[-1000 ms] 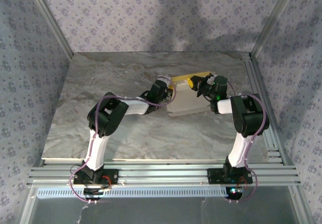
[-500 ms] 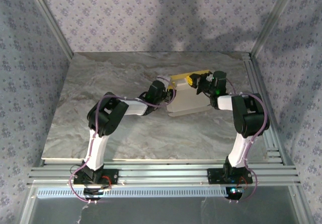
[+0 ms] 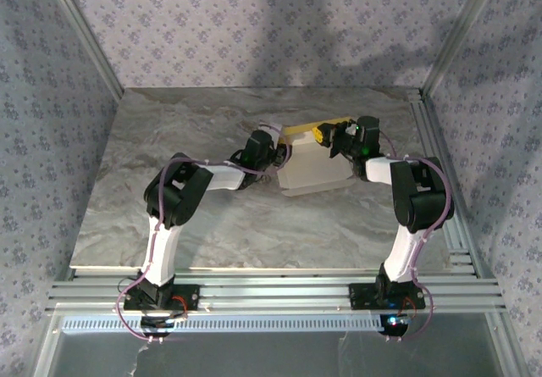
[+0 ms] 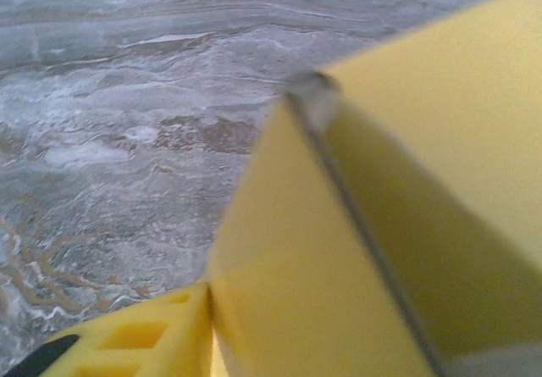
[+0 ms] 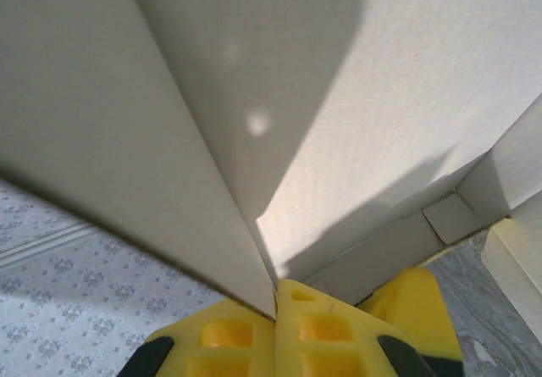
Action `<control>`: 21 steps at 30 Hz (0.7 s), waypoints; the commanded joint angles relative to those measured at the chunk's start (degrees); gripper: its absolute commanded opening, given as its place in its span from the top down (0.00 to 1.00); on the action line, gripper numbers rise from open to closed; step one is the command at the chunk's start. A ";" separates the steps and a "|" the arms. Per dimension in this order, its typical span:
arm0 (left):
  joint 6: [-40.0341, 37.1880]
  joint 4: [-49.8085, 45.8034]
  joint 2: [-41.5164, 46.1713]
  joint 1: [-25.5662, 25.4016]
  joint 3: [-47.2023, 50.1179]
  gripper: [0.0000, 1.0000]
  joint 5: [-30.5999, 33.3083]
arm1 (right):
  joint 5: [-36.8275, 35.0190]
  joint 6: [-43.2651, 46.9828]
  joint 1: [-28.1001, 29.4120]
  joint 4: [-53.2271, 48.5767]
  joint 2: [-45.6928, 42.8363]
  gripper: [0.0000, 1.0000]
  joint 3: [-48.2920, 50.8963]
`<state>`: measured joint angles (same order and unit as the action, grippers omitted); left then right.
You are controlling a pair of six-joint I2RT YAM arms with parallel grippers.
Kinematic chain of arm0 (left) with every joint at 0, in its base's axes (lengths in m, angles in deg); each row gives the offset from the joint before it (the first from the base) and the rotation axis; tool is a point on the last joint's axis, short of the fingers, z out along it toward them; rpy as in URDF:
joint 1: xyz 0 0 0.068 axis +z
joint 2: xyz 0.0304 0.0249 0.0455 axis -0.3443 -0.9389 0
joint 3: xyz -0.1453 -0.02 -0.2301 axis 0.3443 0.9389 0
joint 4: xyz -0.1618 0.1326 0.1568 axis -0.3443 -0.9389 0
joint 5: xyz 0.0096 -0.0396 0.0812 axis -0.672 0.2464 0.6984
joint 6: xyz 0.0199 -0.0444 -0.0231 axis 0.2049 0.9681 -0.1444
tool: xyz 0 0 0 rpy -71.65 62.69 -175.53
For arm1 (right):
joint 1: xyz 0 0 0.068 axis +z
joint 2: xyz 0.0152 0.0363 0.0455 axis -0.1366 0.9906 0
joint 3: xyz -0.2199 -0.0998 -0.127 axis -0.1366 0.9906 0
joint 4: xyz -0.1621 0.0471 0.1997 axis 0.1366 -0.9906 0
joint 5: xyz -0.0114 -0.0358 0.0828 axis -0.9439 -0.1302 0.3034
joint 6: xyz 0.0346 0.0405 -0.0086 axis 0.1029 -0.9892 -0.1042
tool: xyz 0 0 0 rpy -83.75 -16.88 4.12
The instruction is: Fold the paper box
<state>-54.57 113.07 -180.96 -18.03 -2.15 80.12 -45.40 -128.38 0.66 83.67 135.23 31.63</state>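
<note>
A thin card paper box (image 3: 312, 167), cream on one side and yellow on the other, lies half folded on the grey marble-look table (image 3: 169, 191). It sits toward the far right part of the table. From above I see its big cream side facing up, and a yellow strip runs along its far edge. The two white and black robot arms reach in from each side and meet at the box. The left gripper (image 3: 276, 150) is at the far left corner of the box, touching it or just beside it. In the left wrist camera one bumpy yellow finger (image 4: 127, 343) sits low on the left. A yellow flap of the box (image 4: 440, 140) stands right next to it, with a thin fold line running down it. I cannot tell if the left jaws are holding that flap or have let go. The right gripper (image 3: 333, 142) is at the far right corner of the box. In the right wrist camera its two yellow fingers (image 5: 326, 326) are pressed tight together. A cream wall of the box (image 5: 381, 97) goes down into the crack between them, so the right jaws are pinching the card. More cream walls meet in a corner close by. Pale purple wallpaper with little flowers (image 3: 254, 30) stands behind the table.
</note>
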 commanded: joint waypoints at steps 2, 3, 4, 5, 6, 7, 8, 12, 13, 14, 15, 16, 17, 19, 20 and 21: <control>-1.22 -2.82 1.64 0.16 -3.56 0.68 1.42 | 2.71 -0.29 1.20 -7.47 0.43 1.00 0.48; -1.42 -3.72 1.59 0.20 -3.99 0.69 1.42 | 2.93 -0.12 1.20 -7.92 0.40 1.00 0.30; -1.73 -4.19 1.55 0.20 -4.36 0.70 1.40 | 3.12 -0.13 1.26 -8.35 0.41 1.00 0.05; -1.94 -4.79 1.42 0.04 -4.78 0.72 1.48 | 3.04 -0.22 1.26 -8.18 0.49 1.00 0.01; -2.05 -5.26 1.25 0.13 -5.24 0.74 1.28 | 3.19 -0.31 1.37 -8.35 0.56 1.00 -0.10; -2.14 -5.91 1.16 0.11 -5.74 0.75 1.23 | 3.39 -0.29 1.39 -8.59 0.70 1.00 -0.33; -2.30 -6.50 1.14 0.12 -6.23 0.76 1.23 | 3.59 -0.35 1.49 -8.62 0.83 1.00 -0.51; -1.84 -8.01 0.97 -0.27 -7.35 0.85 2.57 | 3.38 -0.65 1.73 -8.86 1.01 1.00 -0.48; -1.67 -8.18 0.81 -0.39 -7.50 0.86 3.44 | 3.25 -0.96 1.81 -8.59 1.01 1.00 -0.36; -1.38 -8.43 0.80 -0.54 -7.74 0.87 4.26 | 3.25 -1.16 1.91 -8.40 1.10 1.00 -0.45; -0.99 -8.67 0.57 -0.60 -8.00 0.89 4.97 | 3.16 -1.35 1.99 -8.27 1.10 1.00 -0.46; -0.53 -9.47 0.34 -0.86 -8.52 0.92 6.34 | 3.03 -1.53 2.10 -8.45 1.02 1.00 -0.45; -0.17 -10.16 0.07 -1.10 -9.09 0.93 7.17 | 2.83 -1.61 2.10 -8.49 0.84 1.00 -0.49; 0.54 -10.58 -0.38 -1.72 -9.72 0.97 9.21 | 2.51 -1.69 2.15 -8.71 0.60 1.00 -0.37; 1.00 -11.21 -0.65 -2.12 -10.16 1.00 10.57 | 2.37 -1.59 2.19 -8.87 0.42 1.00 -0.38; 1.58 -12.33 -0.89 -2.36 -10.90 1.00 12.17 | 2.28 -1.69 2.29 -8.91 0.40 1.00 -0.40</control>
<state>-55.88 99.30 -181.07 -19.56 -9.04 88.20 -46.95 -129.52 1.05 81.83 135.25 30.44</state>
